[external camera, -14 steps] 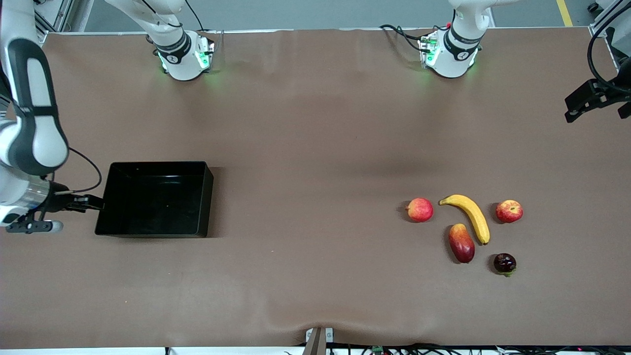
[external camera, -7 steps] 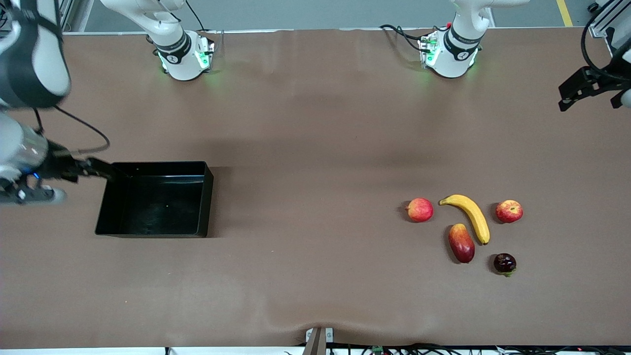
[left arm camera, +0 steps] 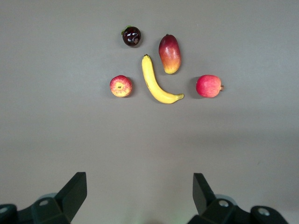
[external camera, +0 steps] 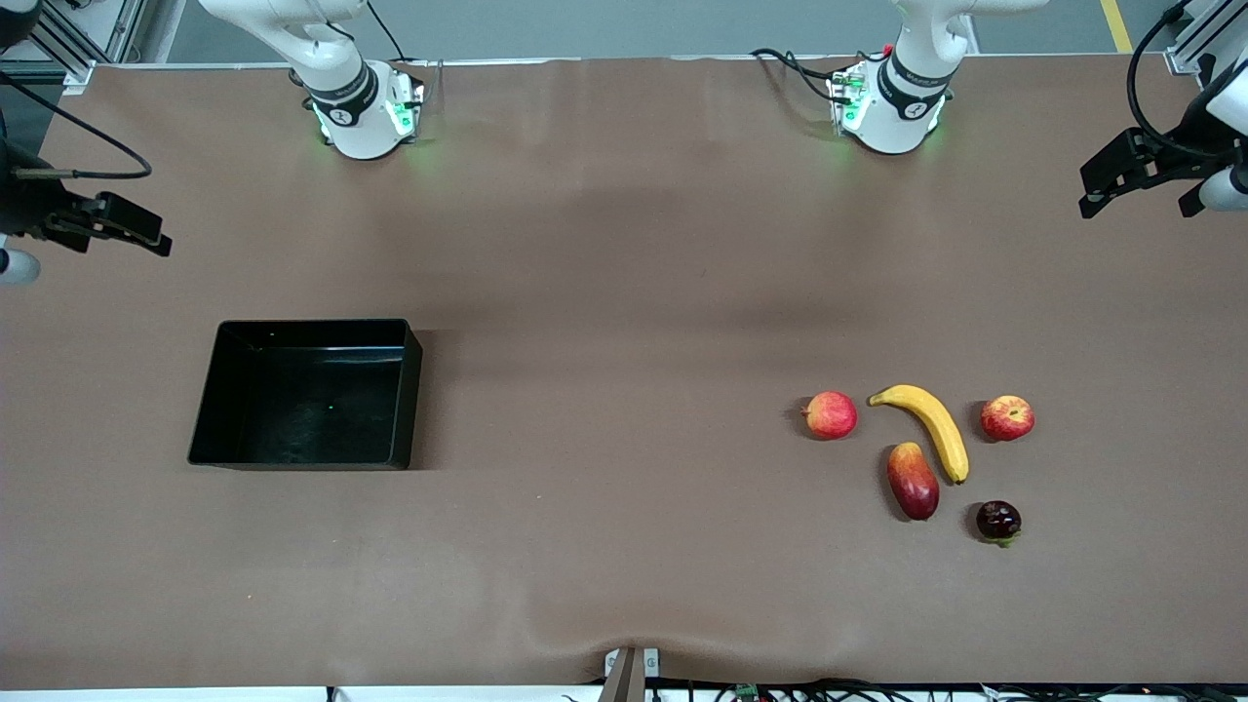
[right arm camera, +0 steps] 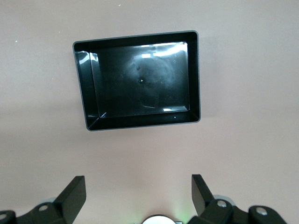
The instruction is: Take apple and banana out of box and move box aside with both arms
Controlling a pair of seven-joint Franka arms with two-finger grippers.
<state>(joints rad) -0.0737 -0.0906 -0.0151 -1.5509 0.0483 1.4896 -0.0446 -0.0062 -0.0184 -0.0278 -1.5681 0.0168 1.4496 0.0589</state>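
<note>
The black box (external camera: 307, 395) stands open and empty toward the right arm's end of the table; it also shows in the right wrist view (right arm camera: 140, 79). The yellow banana (external camera: 926, 427) and the red apple (external camera: 1007, 417) lie toward the left arm's end, and both the banana (left arm camera: 156, 81) and the apple (left arm camera: 121, 86) show in the left wrist view. My right gripper (external camera: 132, 229) is open and empty, up in the air past the box's end, off its edge. My left gripper (external camera: 1111, 180) is open and empty, high over the table's end near the fruits.
A pink-red round fruit with a nub (external camera: 830, 414), a red-yellow mango (external camera: 913, 480) and a small dark fruit (external camera: 998, 520) lie around the banana. Both arm bases (external camera: 366, 112) stand along the farthest table edge. Brown table surface (external camera: 624, 390) spans between box and fruits.
My right gripper has left the box's end wall and moved up and toward the bases' side. My left gripper has shifted a little toward the table's middle. The box and fruits have not moved.
</note>
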